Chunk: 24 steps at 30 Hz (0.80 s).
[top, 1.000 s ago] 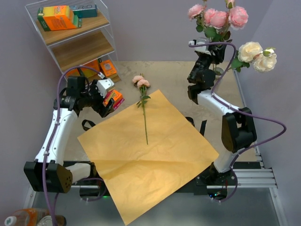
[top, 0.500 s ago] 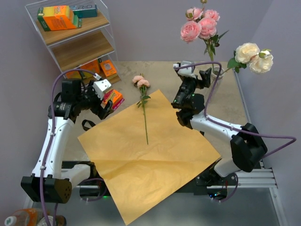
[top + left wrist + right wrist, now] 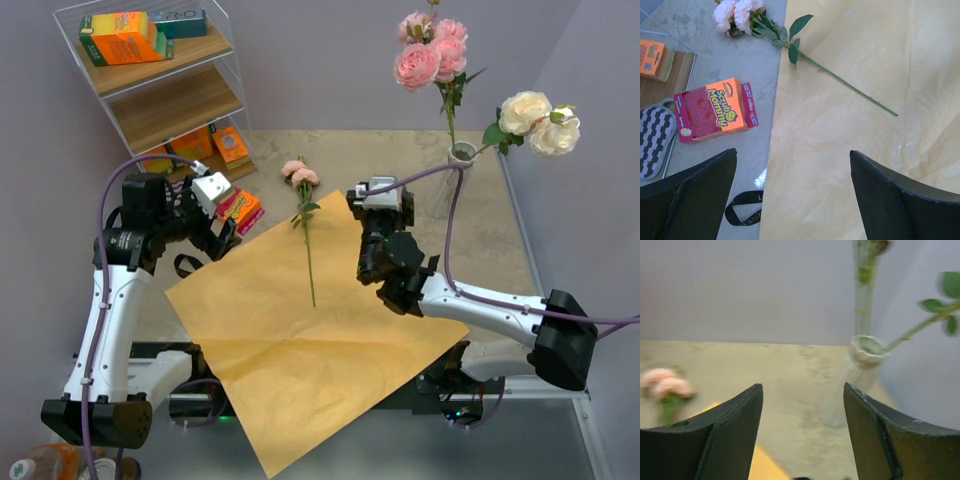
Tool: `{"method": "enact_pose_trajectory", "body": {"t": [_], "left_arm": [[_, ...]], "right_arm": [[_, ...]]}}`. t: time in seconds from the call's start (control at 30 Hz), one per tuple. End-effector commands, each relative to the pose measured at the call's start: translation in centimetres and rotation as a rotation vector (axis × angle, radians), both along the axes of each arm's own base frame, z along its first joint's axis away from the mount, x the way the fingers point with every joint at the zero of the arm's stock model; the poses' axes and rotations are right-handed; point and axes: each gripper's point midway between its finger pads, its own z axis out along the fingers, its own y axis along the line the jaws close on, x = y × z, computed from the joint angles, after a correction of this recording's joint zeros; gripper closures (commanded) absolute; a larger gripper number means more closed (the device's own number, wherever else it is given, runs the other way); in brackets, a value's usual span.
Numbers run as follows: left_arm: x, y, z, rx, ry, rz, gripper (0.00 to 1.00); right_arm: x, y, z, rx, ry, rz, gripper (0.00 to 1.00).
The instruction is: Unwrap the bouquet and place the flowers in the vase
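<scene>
Right gripper [image 3: 802, 387] spread and empty, facing the vase [image 3: 867, 347], left gripper [image 3: 792, 155] also spread and empty, but facing the paper; advises pinching the lone flower [image 3: 308, 235], lying on the orange paper [image 3: 300, 340], mid-stem, clear of leaves.

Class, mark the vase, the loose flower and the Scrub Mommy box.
vase [image 3: 861, 355], right wrist view, white rim
flower [image 3: 732, 15], left wrist view, pink bloom
Scrub Mommy box [image 3: 715, 110], left wrist view, orange top
</scene>
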Motion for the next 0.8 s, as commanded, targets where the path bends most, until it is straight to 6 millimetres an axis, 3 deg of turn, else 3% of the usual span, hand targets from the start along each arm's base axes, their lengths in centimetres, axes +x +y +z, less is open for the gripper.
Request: {"method": "enact_pose_trajectory", "body": {"t": [0.0, 0.07, 0.1, 0.13, 0.2, 0.27, 0.3, 0.37, 0.57, 0.67, 0.77], "left_arm": [[-0.8, -0.2, 0.7, -0.025, -0.001, 0.000, 0.01], [-0.9, -0.1, 0.5, -0.017, 0.003, 0.004, 0.01], [-0.9, 0.0, 0.3, -0.014, 0.006, 0.004, 0.01], [-0.9, 0.1, 0.3, -0.010, 0.004, 0.006, 0.01], [-0.9, 0.2, 0.2, -0.004, 0.001, 0.009, 0.01], [-0.9, 0.3, 0.5, 0.003, -0.013, 0.010, 0.00], [-1.0, 0.3, 0.5, 0.007, -0.012, 0.008, 0.01], [-1.0, 0.3, 0.5, 0.012, -0.015, 0.006, 0.00], [-0.9, 0.3, -0.3, 0.015, 0.013, 0.000, 0.01], [-0.9, 0.4, -0.5, 0.021, 0.012, 0.001, 0.01], [-0.9, 0.5, -0.4, 0.029, 0.005, 0.002, 0.01]], "right_arm": [[1.2, 9.3, -4.7, 0.186, 0.205, 0.362, 0.33], [1.5, 12.5, -6.2, 0.186, 0.312, 0.437, 0.35], [2.1, 14.0, -9.1, 0.140, 0.387, 0.425, 0.35], [2.7, 15.5, -8.6, 0.140, 0.402, 0.432, 0.36], [2.9, 16.8, -13.0, 0.070, 0.525, 0.413, 0.35], [3.1, 18.7, -13.6, 0.085, 0.563, 0.457, 0.32], [3.4, 19.7, -15.4, 0.067, 0.601, 0.471, 0.32], [4.2, 21.3, -15.9, 0.102, 0.645, 0.518, 0.32], [7.3, 22.8, -20.8, 0.159, 0.799, 0.504, 0.35], [8.8, 22.2, -23.3, 0.200, 0.863, 0.467, 0.37], [9.8, 21.6, -24.4, 0.204, 0.875, 0.446, 0.39]]}}
